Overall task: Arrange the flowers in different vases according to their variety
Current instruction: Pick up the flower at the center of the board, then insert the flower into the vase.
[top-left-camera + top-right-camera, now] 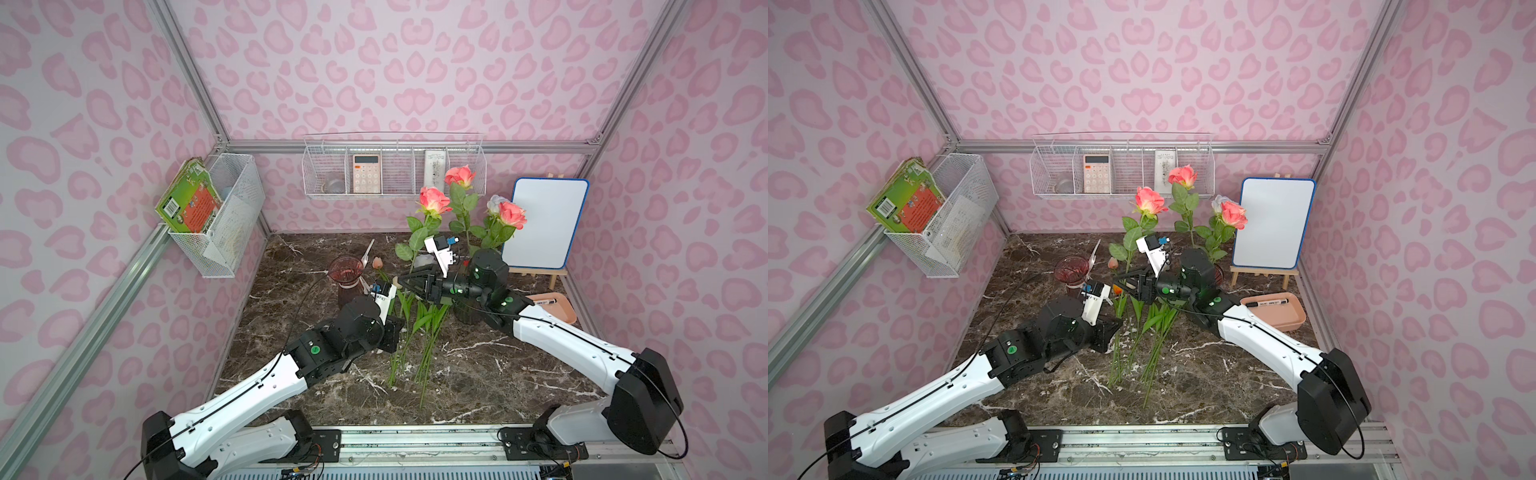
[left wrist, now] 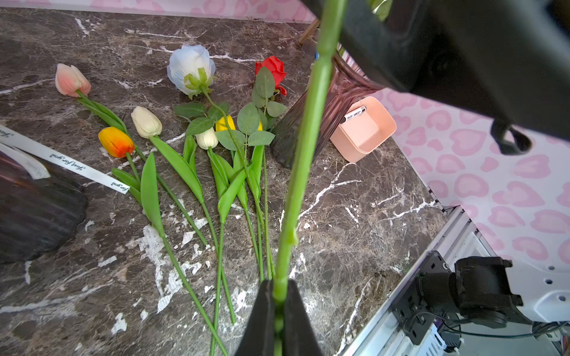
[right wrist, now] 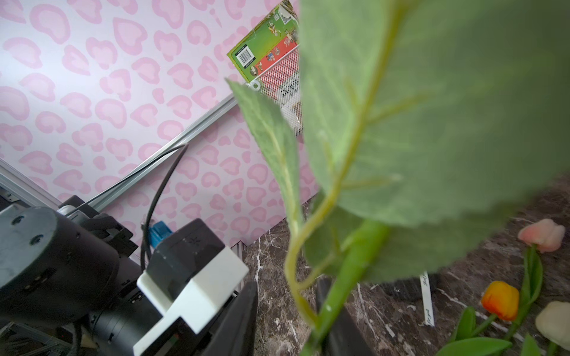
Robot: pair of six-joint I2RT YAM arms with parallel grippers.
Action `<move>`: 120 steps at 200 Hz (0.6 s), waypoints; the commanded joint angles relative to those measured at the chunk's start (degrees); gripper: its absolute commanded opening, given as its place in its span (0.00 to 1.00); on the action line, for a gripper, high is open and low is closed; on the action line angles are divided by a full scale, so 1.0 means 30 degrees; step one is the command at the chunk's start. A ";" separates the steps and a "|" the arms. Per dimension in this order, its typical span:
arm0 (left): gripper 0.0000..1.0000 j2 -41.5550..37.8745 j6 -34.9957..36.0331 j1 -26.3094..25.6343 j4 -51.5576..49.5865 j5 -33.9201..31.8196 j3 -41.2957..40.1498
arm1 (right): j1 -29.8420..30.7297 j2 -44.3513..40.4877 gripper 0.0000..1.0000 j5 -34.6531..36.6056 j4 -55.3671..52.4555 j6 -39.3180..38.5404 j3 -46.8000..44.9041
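In both top views: one pink fabric rose (image 1: 434, 199) held roughly upright over the middle of the dark marble table (image 1: 478, 374), bloom high toward the back edge. Gripped low down by the left jaws; met higher up, under the broad leaves (image 1: 417, 239), by the right jaws. More roses (image 1: 512, 214) standing in the ribbed purple glass vase (image 1: 467, 316) near the right edge. Empty ribboned twin vase (image 1: 345, 272) between the middle and the left edge.

From the left wrist: left jaws pressed together on the thick green plastic stem (image 2: 305, 154). Lying flat mid-table below, slim-leaved tulips (image 2: 146, 121) in peach, orange, cream and yellow, plus a white rose (image 2: 191, 69) and a red rose (image 2: 273, 69).

From the right wrist: right jaws apart, either side of that stem, just below a leaf stalk (image 3: 291, 262), not yet pinching.

Probably light, top-heavy, springy, smooth enough to swivel in a pinch. Best taken on bare stem between leaf nodes, never on the soft leaves
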 commanded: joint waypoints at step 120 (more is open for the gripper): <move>0.99 0.0252 0.0500 -0.0008 -0.0962 -0.1952 -0.0015 | -0.2795 -0.4801 0.00 0.5536 -0.4912 -0.3948 0.1348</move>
